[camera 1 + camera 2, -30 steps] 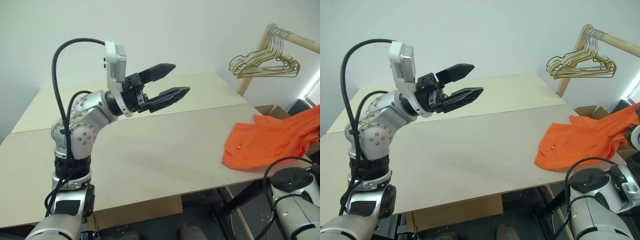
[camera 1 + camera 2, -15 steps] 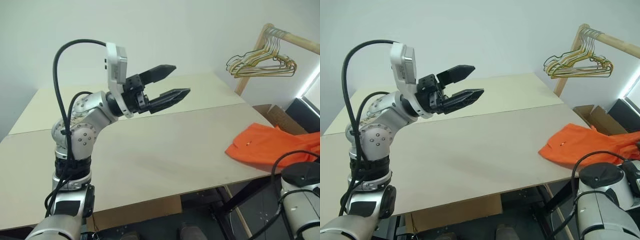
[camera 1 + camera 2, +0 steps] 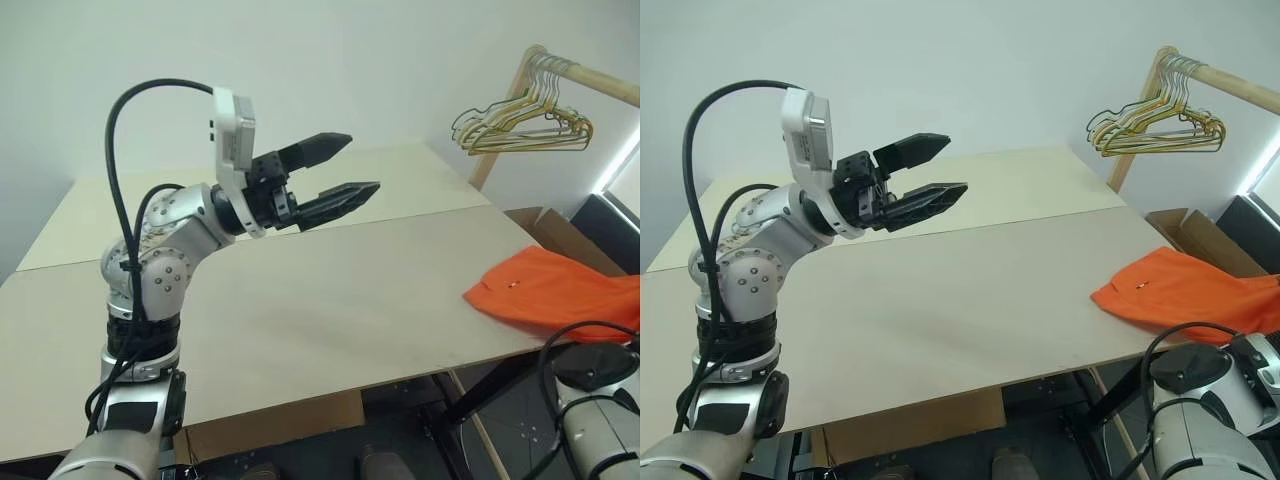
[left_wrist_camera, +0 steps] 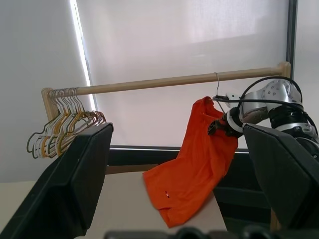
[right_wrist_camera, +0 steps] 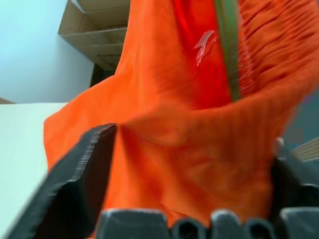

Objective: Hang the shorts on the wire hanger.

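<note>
From the head cameras: my left gripper (image 3: 345, 170) hangs raised above the pale table (image 3: 300, 300), its two black fingers (image 3: 318, 146) spread apart with nothing between them, their tips aimed toward the far right corner. Well beyond those tips, at the table's right edge, the shorts (image 3: 555, 292) lie as a bright orange fold, one end on the tabletop and the rest trailing off past the edge (a tiny white tag shows near the hem). Farther off, past the same tips and higher, a bunch of gold and dark hangers (image 3: 522, 125) dangles from a wooden rail (image 3: 590, 78).

From my left wrist camera: my own two fingers stand wide on either side, and between them the scene opens out. The rail (image 4: 164, 82) runs across, the bunch of hangers (image 4: 65, 124) at one end. Near the other end the shorts (image 4: 194, 169) hang down from a thin wire hanger (image 4: 218, 88), whose hook sits over the rail. My right gripper (image 4: 219, 127) is at the upper part of the orange cloth; I cannot tell from here whether it touches.

From my right wrist camera: my right fingers (image 5: 84, 169) stand apart, and orange fabric (image 5: 189, 149) bulges between them, touching neither finger plainly. A flat green strip of fabric runs down the inside of the shorts to the waistband just past the fingertips.
</note>
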Robot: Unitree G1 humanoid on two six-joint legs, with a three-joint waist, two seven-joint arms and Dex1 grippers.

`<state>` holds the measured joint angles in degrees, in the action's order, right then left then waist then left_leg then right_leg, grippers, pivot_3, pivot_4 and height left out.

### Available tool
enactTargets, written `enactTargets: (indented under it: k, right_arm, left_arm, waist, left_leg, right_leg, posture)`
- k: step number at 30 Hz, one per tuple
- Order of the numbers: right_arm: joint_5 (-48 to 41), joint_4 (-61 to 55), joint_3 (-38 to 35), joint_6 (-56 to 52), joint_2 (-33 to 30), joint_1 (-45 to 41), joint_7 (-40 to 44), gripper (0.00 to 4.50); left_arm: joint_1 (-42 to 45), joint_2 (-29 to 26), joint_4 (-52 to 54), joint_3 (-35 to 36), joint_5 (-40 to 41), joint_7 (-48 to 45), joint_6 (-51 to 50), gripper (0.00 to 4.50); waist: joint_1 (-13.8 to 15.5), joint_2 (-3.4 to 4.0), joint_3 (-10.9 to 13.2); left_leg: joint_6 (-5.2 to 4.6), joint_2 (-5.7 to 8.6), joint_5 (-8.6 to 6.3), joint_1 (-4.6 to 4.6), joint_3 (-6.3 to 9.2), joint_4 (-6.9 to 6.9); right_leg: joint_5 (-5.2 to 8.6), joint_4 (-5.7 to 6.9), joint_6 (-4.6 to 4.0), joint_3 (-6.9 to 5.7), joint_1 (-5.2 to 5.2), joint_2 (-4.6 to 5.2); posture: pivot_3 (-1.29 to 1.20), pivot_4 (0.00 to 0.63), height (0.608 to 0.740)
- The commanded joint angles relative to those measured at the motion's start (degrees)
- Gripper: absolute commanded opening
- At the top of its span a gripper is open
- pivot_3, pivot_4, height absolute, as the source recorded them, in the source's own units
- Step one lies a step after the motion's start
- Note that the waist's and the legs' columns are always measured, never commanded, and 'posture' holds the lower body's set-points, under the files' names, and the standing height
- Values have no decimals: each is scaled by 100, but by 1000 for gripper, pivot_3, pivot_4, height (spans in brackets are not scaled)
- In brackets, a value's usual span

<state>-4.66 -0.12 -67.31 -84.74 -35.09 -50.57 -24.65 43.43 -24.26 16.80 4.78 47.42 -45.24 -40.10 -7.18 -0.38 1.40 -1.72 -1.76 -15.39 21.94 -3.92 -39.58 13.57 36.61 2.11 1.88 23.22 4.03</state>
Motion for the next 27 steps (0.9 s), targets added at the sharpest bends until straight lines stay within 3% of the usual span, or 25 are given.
enactTargets:
  k: [1, 7, 14, 20, 22, 27]
  right_arm:
    - [112, -443, 581, 454, -33, 207, 155, 4475]
    - [510, -1081, 1749, 1553, -171, 833, 249, 4475]
    - [1049, -1633, 2567, 2653, -111, 1426, 139, 4475]
    - [1700, -2269, 3602, 4545, -277, 2065, 214, 4475]
    - [1313, -2509, 3780, 4977, -148, 1903, 651, 4475]
    - [-435, -2879, 4288, 4923, 254, 1360, 2437, 4475]
  left_arm:
    - [74, -48, 121, 33, 51, -17, 66, 4500]
    - [64, -66, 138, 36, 70, -43, 58, 4500]
    - [49, -70, 157, 38, 91, -58, 50, 4500]
    - [-8, -148, 207, 54, 65, -19, 12, 4500]
    - [-96, -252, 240, 46, 17, -32, -12, 4500]
    - [-454, -572, 426, 44, -120, 29, -28, 4500]
  waist:
    - [1, 0, 0]
    - [-6, 5, 2]
    - [-7, 4, 3]
    - [-23, 3, 4]
    - [-43, 2, 5]
    - [-68, -16, 16]
  left_leg:
    - [0, 0, 0, 0, 0, 1]
    - [0, 1, 0, -2, -5, 5]
    - [0, 1, 0, -14, -15, 15]
    - [1, 3, 0, -25, -31, 27]
    - [1, 2, 0, -39, -45, 36]
    - [1, -7, 0, -75, -45, 56]
  right_leg:
    - [0, 0, 0, 0, 0, 0]
    - [10, -1, 17, 7, 2, 0]
    - [13, -2, 22, 21, 2, -1]
    - [25, -5, 43, 45, 2, -5]
    - [29, -4, 50, 59, 2, -5]
    - [29, -7, 51, 76, -16, -25]
  posture:
    - [-129, 0, 740]
    - [-131, 0, 740]
    - [-132, 0, 740]
    - [-121, 0, 740]
    - [-106, 0, 740]
    - [-61, 0, 740]
